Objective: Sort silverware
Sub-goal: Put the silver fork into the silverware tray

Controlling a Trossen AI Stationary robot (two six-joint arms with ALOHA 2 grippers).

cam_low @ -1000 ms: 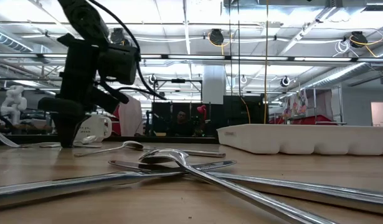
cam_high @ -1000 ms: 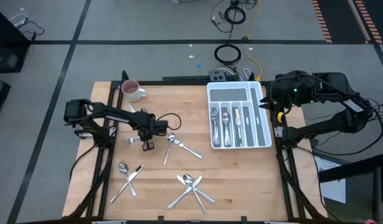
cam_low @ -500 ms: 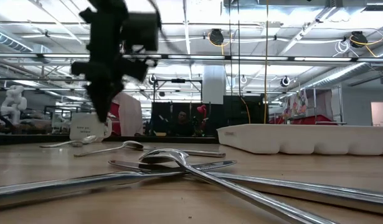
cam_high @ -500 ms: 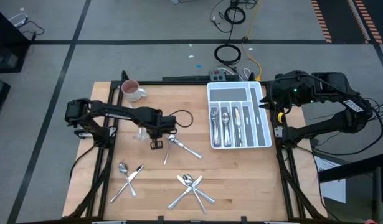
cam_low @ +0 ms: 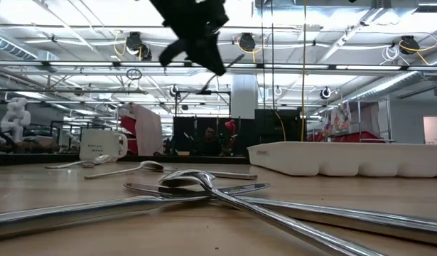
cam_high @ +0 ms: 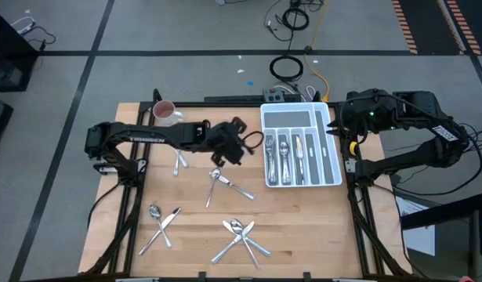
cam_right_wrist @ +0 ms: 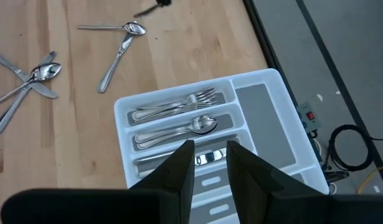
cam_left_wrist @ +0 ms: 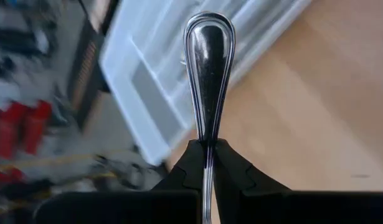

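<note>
My left gripper (cam_high: 236, 147) hangs high over the table's middle, just left of the white divided tray (cam_high: 332, 149), and is shut on one piece of silverware (cam_left_wrist: 208, 68). Only that piece's rounded handle end shows, sticking out past the fingers. In the low view the left gripper (cam_low: 198, 39) is near the picture's top. My right gripper (cam_right_wrist: 210, 163) waits above the tray (cam_right_wrist: 260, 106), open with nothing between its fingers. More silverware lies flat on the wood: two pieces (cam_high: 179, 161), a crossed pair (cam_high: 225, 182), another pair (cam_high: 162, 221) and a cluster (cam_high: 241, 235). My left gripper pinches the piece's slim shaft (cam_left_wrist: 207, 140) between its two fingers, just behind the broad handle end, which pokes out forward past the fingertips. The piece lies along the fingers and is lifted clear of the table. Its other end is hidden behind the gripper.
The tray holds forks (cam_right_wrist: 179, 106), a spoon (cam_right_wrist: 179, 129) and other pieces in its long compartments. A white mug (cam_high: 165, 113) stands at the far left corner. Bare wood lies between the tray and the loose pieces.
My left gripper has risen from the table's left middle and gone right and somewhat far, toward the tray, rolling its wrist. The piece it holds has been lifted clear. Two other pieces stay near where the gripper was.
</note>
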